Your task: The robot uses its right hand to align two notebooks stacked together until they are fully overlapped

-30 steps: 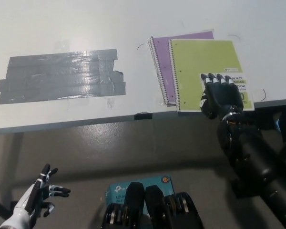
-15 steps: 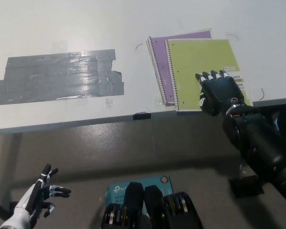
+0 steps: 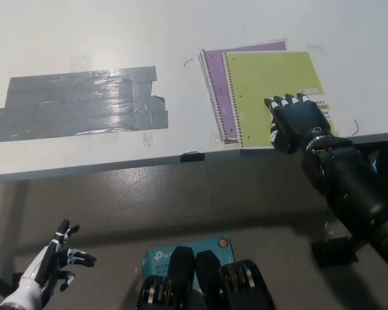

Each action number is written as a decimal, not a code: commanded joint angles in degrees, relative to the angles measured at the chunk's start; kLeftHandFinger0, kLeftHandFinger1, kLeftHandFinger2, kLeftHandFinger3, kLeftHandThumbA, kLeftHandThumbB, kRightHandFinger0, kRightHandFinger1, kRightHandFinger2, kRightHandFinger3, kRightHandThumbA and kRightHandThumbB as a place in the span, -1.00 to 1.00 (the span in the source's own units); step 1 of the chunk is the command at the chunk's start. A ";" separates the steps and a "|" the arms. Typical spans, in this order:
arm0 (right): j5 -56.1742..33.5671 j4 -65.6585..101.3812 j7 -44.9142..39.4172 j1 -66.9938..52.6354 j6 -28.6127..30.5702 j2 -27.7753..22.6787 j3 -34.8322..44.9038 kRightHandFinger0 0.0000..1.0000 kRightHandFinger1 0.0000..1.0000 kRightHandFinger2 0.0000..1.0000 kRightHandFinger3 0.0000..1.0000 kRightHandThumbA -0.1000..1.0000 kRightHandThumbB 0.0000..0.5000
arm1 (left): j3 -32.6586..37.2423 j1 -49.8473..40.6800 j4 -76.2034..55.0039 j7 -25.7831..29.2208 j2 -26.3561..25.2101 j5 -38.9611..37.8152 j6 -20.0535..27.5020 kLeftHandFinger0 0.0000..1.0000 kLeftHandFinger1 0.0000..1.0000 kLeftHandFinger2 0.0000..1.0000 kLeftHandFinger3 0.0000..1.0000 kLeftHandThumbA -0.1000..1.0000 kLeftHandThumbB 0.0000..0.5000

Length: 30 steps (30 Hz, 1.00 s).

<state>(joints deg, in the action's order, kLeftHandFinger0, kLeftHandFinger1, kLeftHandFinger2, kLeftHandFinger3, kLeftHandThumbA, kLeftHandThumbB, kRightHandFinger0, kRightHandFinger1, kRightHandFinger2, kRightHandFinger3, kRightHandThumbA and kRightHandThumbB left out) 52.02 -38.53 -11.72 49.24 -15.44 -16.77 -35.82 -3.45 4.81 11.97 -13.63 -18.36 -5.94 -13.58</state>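
A lime-green spiral notebook lies on top of a purple spiral notebook at the right of the white table. The green one sits offset to the right and slightly toward the front, so a purple strip shows along its left and top. My black right hand rests flat with its fingers spread on the green notebook's front right corner, holding nothing. My white left hand hangs open at the lower left, below the table's front edge.
A large patch of grey tape covers the table's left half. A small black clip sits on the front edge. A teal box lies on the floor below. The notebooks lie close to the front edge.
My right hand has slid forward and leftward on the green notebook, which has shifted slightly left over the purple one. The left hand has stayed put.
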 commanded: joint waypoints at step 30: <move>-0.21 -4.00 -2.94 5.37 3.12 3.50 -1.91 1.00 1.00 1.00 1.00 1.00 0.97 | 1.57 1.24 -2.92 -0.66 -0.45 0.35 0.69 0.04 0.14 -0.07 1.00 1.00 1.00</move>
<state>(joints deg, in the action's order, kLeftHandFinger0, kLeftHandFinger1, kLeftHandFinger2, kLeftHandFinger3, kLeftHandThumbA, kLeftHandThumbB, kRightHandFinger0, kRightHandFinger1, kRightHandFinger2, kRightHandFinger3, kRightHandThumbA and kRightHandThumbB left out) 52.03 -42.84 -13.58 53.59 -14.68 -13.78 -36.77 -2.20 4.97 10.99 -13.63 -18.36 -5.83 -13.68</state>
